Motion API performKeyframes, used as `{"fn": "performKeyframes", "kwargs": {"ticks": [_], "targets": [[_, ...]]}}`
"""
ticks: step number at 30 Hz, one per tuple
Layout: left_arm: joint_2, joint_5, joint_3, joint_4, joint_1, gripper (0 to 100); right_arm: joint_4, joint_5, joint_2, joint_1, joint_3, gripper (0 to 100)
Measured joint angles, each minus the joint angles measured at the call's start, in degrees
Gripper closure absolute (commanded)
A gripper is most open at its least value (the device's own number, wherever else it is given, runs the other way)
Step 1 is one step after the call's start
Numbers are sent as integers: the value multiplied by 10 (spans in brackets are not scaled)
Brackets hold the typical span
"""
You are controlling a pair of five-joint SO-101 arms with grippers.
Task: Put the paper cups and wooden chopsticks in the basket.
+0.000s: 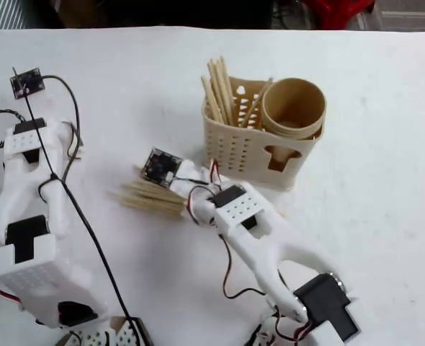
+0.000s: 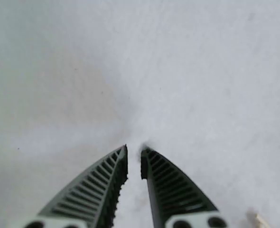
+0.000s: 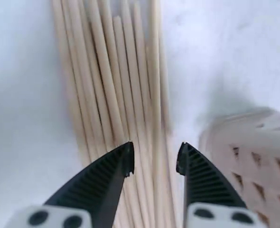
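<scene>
The right gripper [image 3: 154, 159], jaws apart, hangs over loose chopsticks [image 3: 114, 71] on the counter [image 1: 385, 108] beside the basket [image 1: 248, 148], cups [image 1: 293, 108] already inside. The pickup likely calls for lowering, closing on the bundle, then lifting.

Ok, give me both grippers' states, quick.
Left gripper: slightly open, holding nothing.
Right gripper: open above the loose wooden chopsticks, not gripping them.
</scene>
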Motion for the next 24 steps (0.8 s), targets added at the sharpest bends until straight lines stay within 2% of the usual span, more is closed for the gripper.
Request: {"fn": "performKeyframes", "kwargs": {"ticks": [6, 11, 13, 21, 24], "targets": [[0, 0, 0, 0, 0, 928, -11, 18, 62, 1, -16, 847], [0, 0, 0, 0, 0, 928, -11, 33, 69, 1, -21, 990], [0, 0, 0, 0, 0, 928, -11, 35, 69, 1, -21, 965], [0, 0, 0, 0, 0, 928, -11, 36, 69, 2, -22, 981], [0, 0, 0, 0, 0, 928, 19, 36, 43, 0, -21, 981]]}}
